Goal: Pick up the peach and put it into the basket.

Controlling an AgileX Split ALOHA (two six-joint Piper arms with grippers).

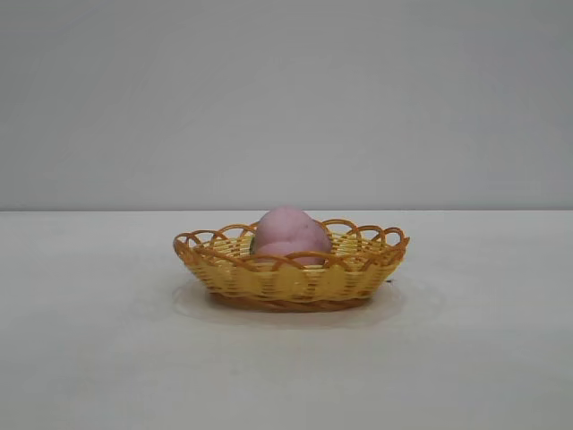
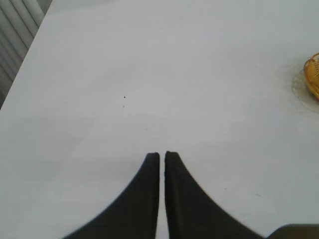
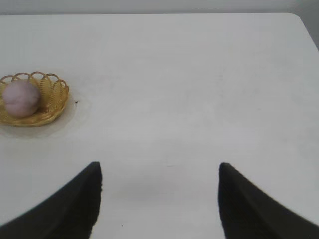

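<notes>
The dusty-pink peach [image 1: 289, 233] lies inside the yellow-orange wicker basket [image 1: 269, 279] at the middle of the white table. Both also show in the right wrist view, the peach [image 3: 20, 98] in the basket [image 3: 54, 99], well away from my right gripper [image 3: 159, 172], which is open and empty over bare table. My left gripper [image 2: 162, 155] is shut and empty over bare table; only an edge of the basket [image 2: 313, 75] shows at the side of its view. Neither gripper shows in the exterior view.
The white table [image 1: 466, 358] runs wide around the basket. A table edge with a ribbed grey surface [image 2: 17, 30] beyond it shows in the left wrist view. A rounded table corner [image 3: 299, 20] shows in the right wrist view.
</notes>
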